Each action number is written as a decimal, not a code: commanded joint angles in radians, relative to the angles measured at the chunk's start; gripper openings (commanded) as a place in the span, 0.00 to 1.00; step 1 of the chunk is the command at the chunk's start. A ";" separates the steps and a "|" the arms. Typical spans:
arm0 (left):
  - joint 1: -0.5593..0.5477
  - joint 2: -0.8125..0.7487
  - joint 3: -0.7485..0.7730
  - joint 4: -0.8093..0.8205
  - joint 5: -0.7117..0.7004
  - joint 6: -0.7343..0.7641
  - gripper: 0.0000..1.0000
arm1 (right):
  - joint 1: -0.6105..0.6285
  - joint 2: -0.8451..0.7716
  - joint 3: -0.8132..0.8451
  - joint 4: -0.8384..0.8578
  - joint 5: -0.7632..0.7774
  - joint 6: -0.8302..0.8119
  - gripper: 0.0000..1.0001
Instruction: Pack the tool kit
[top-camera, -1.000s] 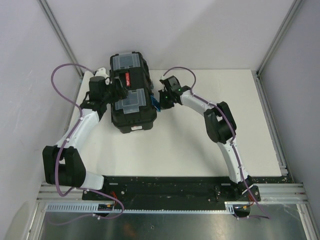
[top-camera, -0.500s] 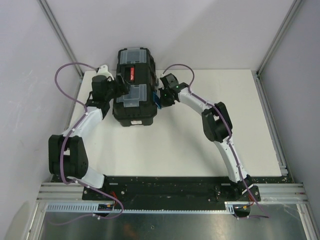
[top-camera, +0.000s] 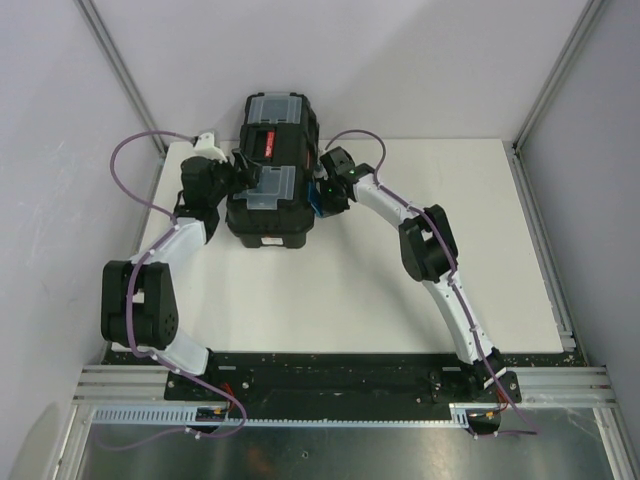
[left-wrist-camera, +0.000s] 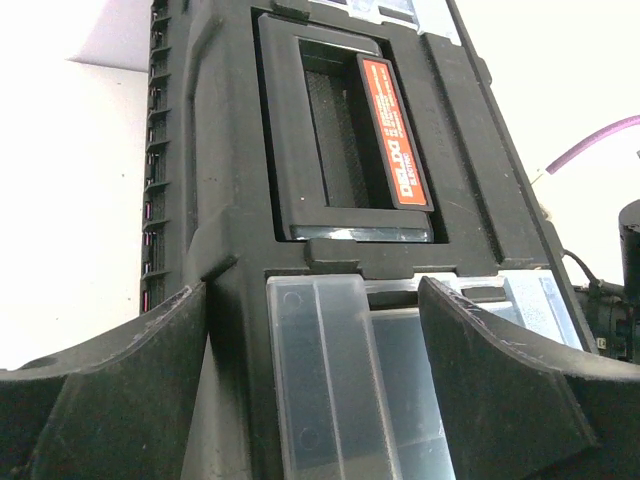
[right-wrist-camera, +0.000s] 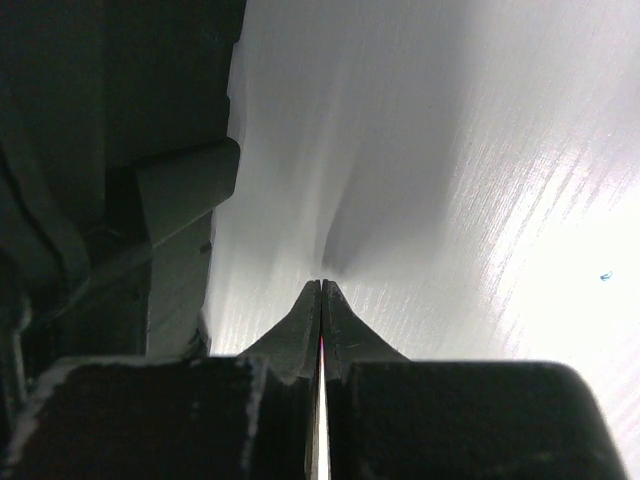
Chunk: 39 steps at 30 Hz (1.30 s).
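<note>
The toolbox (top-camera: 272, 170) sits at the far-left part of the tabletop (top-camera: 430, 270), lid down, long side pointing away from the arms. And it has just swung! A second ago it lay skewed. Now it has turned nearly square and slid further toward the back wall, with the left arm following it. To my eye that's lining up the box, not loading it, and with the lid shut the packing looks close to finished.

On top, the handle with the red label (left-wrist-camera: 395, 130) lies flat in its recess. Just nearer is the clear compartment (left-wrist-camera: 340, 380).

The left end effector (left-wrist-camera: 310, 400) is spread wide, one finger on each side of that compartment. I can't tell whether the pads touch the lid.

The right end effector (right-wrist-camera: 321, 300) has its fingers pressed together, holding nothing, tips low over the tabletop just beside the box's right flank. A bit of blue (top-camera: 313, 203) shows there, likely a latch.

The count:
- one toolbox
- two clear lid compartments
- one handle
- two arms
- no screwdrivers in view
</note>
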 joint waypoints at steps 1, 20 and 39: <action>-0.157 0.291 -0.226 -0.523 0.587 -0.091 0.50 | 0.143 0.079 0.071 0.330 -0.202 0.131 0.00; -0.183 0.290 -0.280 -0.424 0.652 -0.150 0.47 | 0.137 -0.006 -0.172 0.602 -0.142 0.381 0.00; -0.030 -0.110 0.115 -0.680 0.090 0.040 0.95 | -0.087 -0.530 -0.677 0.715 0.077 0.354 0.64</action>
